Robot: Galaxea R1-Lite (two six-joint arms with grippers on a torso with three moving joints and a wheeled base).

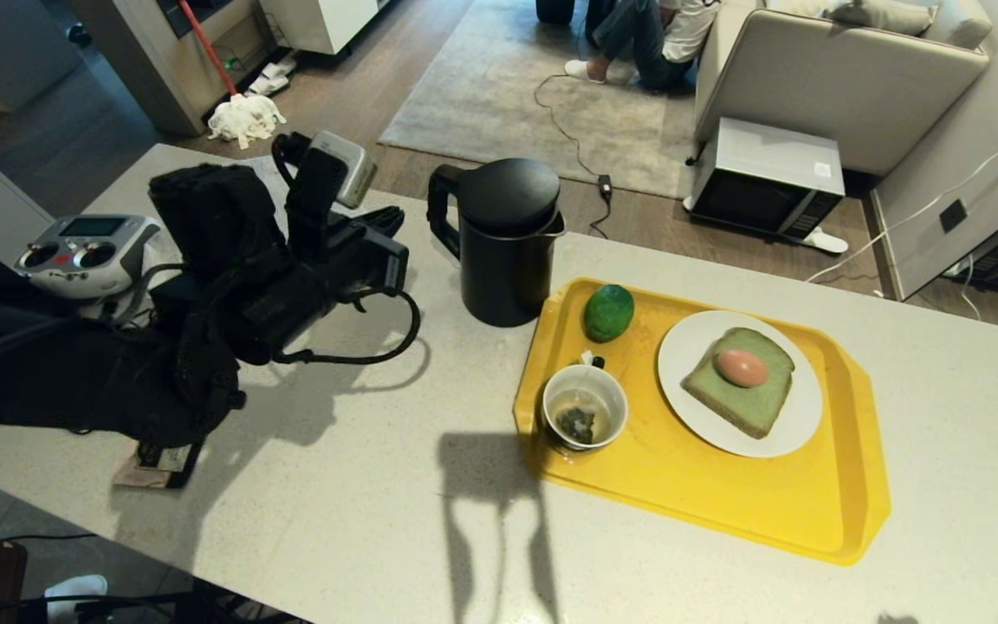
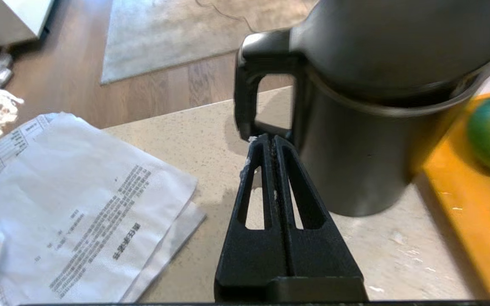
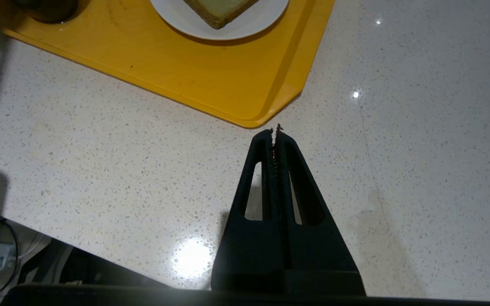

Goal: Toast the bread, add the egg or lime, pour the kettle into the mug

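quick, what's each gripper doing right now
Left gripper: closed, holding nothing, tips just short of the kettle handle.
Right gripper: closed, holding nothing, over the counter near the yellow tray corner.

Egg (image 1: 742,367) on bread (image 1: 738,382) (plated)

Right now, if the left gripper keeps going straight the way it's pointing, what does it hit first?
Most likely the kettle. The left gripper, shut and empty, points at the foot of its loop handle, tips just short of it in the left wrist view. Depth is unclear, so it may already be touching.
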